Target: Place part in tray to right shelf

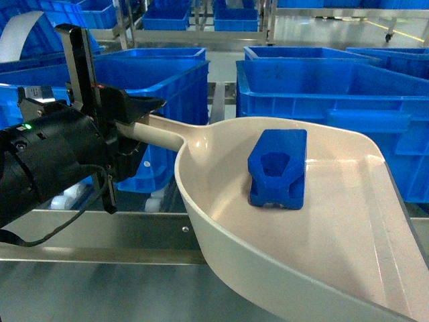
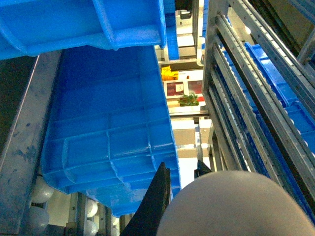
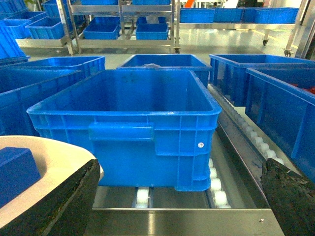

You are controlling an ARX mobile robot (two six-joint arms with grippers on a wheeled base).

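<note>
The cream tray [image 1: 348, 221] hangs tilted over the shelf's steel front rail [image 1: 94, 235], with the blue part [image 1: 278, 168] lying in its bowl. My left gripper [image 1: 137, 131] is shut on the tray's round handle [image 1: 164, 137]. In the left wrist view the handle end [image 2: 236, 206] fills the space between the dark fingers [image 2: 157, 201]. My right gripper [image 3: 179, 196] stands open in front of the shelf rail [image 3: 182, 221], holding nothing. The tray's edge [image 3: 44, 157] and the part [image 3: 15, 172] show at its left. The right gripper is out of the head view.
Large blue crates [image 1: 322, 100] stand on the shelf just behind the tray; one crate [image 3: 133, 118] faces my right gripper. White rollers [image 3: 216, 187] run under them. Another crate [image 1: 157, 80] sits close behind my left gripper. More racks with crates [image 3: 123, 24] stand far back.
</note>
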